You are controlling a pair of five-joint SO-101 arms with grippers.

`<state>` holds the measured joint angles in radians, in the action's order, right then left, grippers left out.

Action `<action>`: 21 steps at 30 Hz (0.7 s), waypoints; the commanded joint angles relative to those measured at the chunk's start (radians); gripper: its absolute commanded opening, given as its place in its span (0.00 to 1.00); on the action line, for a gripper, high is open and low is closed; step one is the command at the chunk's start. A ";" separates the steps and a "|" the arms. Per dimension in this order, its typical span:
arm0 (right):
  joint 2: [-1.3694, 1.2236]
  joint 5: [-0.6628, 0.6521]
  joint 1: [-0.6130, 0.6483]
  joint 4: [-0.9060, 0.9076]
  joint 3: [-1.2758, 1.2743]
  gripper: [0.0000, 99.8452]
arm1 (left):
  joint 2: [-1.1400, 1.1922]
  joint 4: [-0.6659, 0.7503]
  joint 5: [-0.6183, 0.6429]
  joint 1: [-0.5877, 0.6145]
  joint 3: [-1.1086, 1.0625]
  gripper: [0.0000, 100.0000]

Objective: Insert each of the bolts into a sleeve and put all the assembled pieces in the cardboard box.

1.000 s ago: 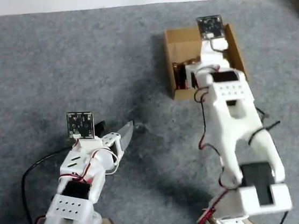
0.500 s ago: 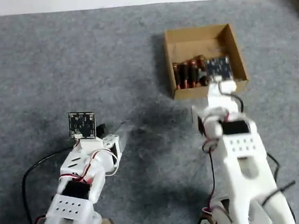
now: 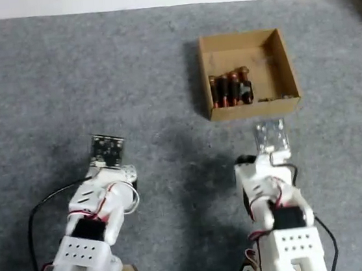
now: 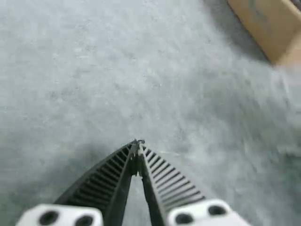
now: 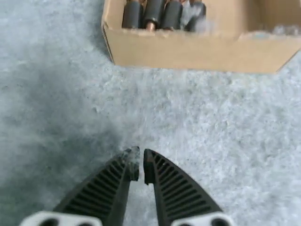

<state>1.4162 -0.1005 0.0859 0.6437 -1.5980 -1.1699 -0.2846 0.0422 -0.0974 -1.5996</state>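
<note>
**Cardboard box** (image 3: 272,60), one. It is set open-topped on the grey carpet (image 3: 63,77), just beyond the right arm.

**Assembled pieces** (image 3: 230,89), four counted. They are laid side by side in the box, against its near wall and toward one corner. Each is seen as a dark sleeve with a coppery bolt end.

- Handling, as judged: stiff, metal, and dense for its bulk. The barrel is smooth and round, so it is apt to roll or slip.
- Hold, as judged: best pinched across the sleeve at mid-length, not at the bolt end.

**Left gripper** (image 4: 138,147), one. Its fingers are pressed together at the tips with nothing held, and it is poised over bare carpet.

**Right gripper** (image 5: 139,165), one. Its fingers are drawn almost together with a sliver between them. It is empty and is held near the box's front wall.
</note>
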 commanded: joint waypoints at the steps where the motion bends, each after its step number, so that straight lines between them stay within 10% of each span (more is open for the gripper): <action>1: 0.219 -0.011 0.008 0.004 -0.134 0.00 | -0.133 -0.009 -0.006 0.030 0.021 0.00; 6: 0.437 -0.011 0.008 0.219 -0.208 0.00 | -0.372 -0.071 -0.012 0.058 -0.108 0.00; 12: 0.357 -0.011 0.012 0.575 -0.176 0.00 | -0.654 -0.485 -0.014 0.214 -0.097 0.01; 21: 0.412 -0.011 0.013 0.559 -0.180 0.00 | -0.634 -0.850 -0.015 0.490 -0.097 0.01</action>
<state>1.8136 -0.1005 0.0859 1.1976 -1.6732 -1.8052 -1.0487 0.0361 0.3000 -1.6763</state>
